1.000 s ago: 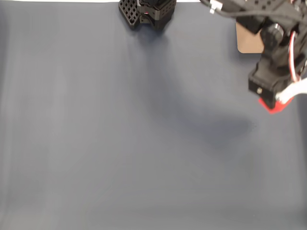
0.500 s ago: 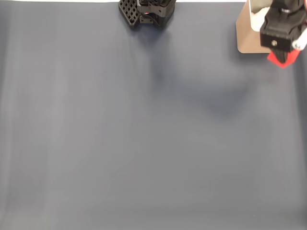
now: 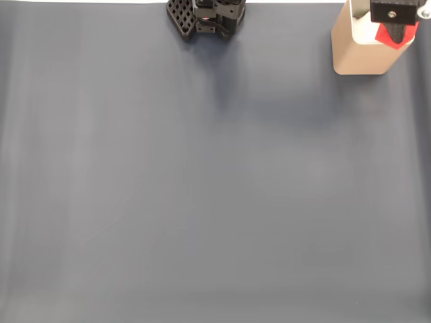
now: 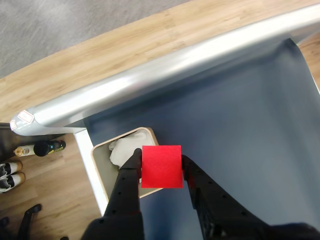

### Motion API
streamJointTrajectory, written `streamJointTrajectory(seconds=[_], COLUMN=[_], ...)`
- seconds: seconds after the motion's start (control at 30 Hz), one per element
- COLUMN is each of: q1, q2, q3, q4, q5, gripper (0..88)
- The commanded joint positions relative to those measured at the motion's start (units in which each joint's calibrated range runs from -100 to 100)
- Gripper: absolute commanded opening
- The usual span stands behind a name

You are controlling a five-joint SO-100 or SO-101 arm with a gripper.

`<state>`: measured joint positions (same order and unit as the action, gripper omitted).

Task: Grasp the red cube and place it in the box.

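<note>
A dark grey mat covers the counter (image 3: 202,188), with wood floor beyond its edge in the wrist view. The gripper (image 4: 161,167) pinches the red cube (image 4: 161,166) between its two fingers, hanging over the near rim of the box (image 4: 100,165) directly below. I'd carry it further over the pale interior before letting go, so it clears the rim.

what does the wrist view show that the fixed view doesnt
The wrist view alone shows both black gripper fingers flanking the cube, the wooden floor and a metal table edge.

The fixed view alone shows the arm's black base and the wide stretch of grey mat.

Both show the red cube held by the gripper near the box.
</note>
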<state>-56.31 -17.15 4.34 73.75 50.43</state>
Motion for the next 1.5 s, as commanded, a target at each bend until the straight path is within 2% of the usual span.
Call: streamJointTrajectory(seconds=[0.0, 0.7, 0.87, 1.47], q1=[-0.9, -8.0, -8.1, -7.6], q2=[-3.9, -13.7, -14.7, -14.5], q3=[-0.1, 12.5, 15.3, 17.7], q4=[-1.0, -10.1, -13.7, -15.5], q5=[-0.4, 0.5, 1.2, 0.5], gripper=[0.0, 0.0, 0.0, 0.3])
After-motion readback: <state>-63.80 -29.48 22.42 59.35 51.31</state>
